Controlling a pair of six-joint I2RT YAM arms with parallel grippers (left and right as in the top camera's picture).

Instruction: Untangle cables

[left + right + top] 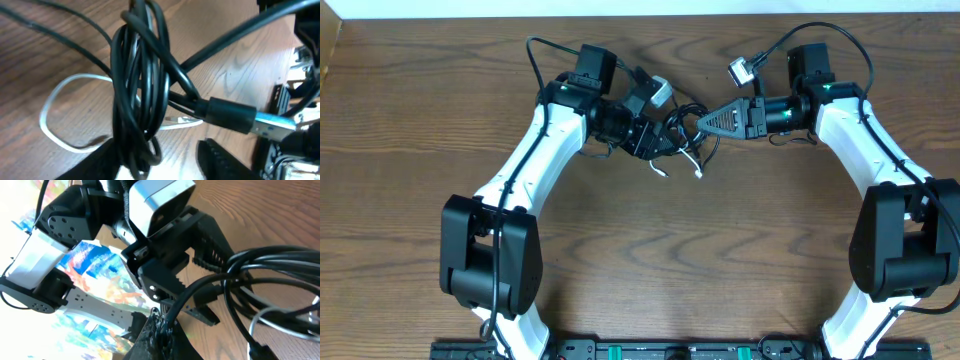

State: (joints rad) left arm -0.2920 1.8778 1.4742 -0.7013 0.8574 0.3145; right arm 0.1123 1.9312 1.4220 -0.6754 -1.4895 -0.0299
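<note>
Right gripper [698, 122] pinches black cables [140, 90]; left gripper [157, 160] apparently open astride them.

The left arm [535, 165] and right arm [865, 140] both wear white shells on the long links, with black housings at every joint. Farthest back from the jaws, each ends in a white link, beyond a bulky black block [485, 250]. A small green light [560, 91] glows on a black joint well behind the jaws, and thin black wires [535, 55] run off the wrists. Just behind the jaws of the left gripper [222, 287] sits a silver-grey camera box [157, 202]. The gripper's black body carries small screws [155, 291], and its fingers [212, 255] have ridged inner faces. The right gripper [693, 122] is a black wedge tapering toward the jaws.
</note>
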